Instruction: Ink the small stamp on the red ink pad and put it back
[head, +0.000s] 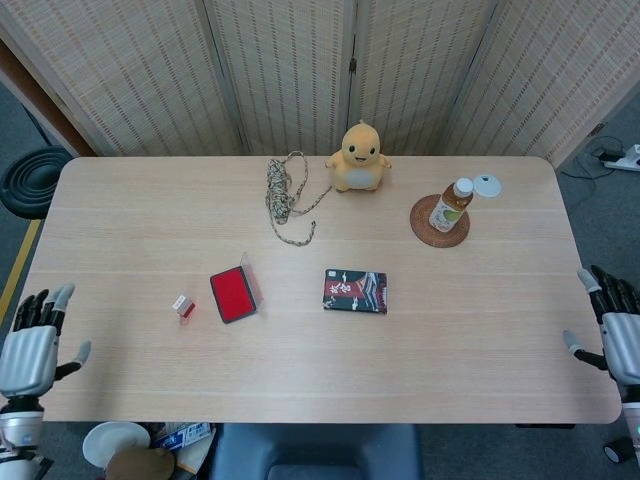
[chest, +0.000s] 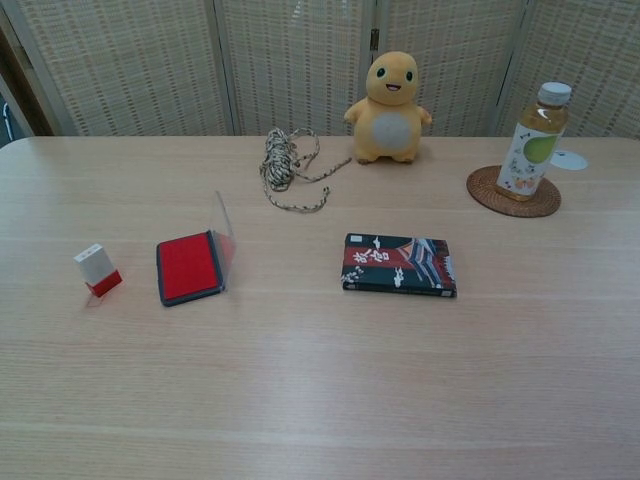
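Note:
The small stamp (head: 183, 306) (chest: 98, 270), white on top with a red base, stands alone on the table just left of the red ink pad (head: 232, 294) (chest: 187, 266). The pad lies open, its clear lid tilted up on the right side. My left hand (head: 28, 345) hovers at the table's front left corner, far from the stamp, fingers spread and holding nothing. At the front right edge my right hand (head: 615, 330) is also spread and holds nothing. Neither hand shows in the chest view.
A dark patterned box (head: 355, 291) lies right of the pad. At the back are a coiled rope (head: 283, 195), a yellow plush toy (head: 358, 158), and a tea bottle (head: 451, 205) on a round woven coaster, a flat white disc (head: 487, 185) beside it.

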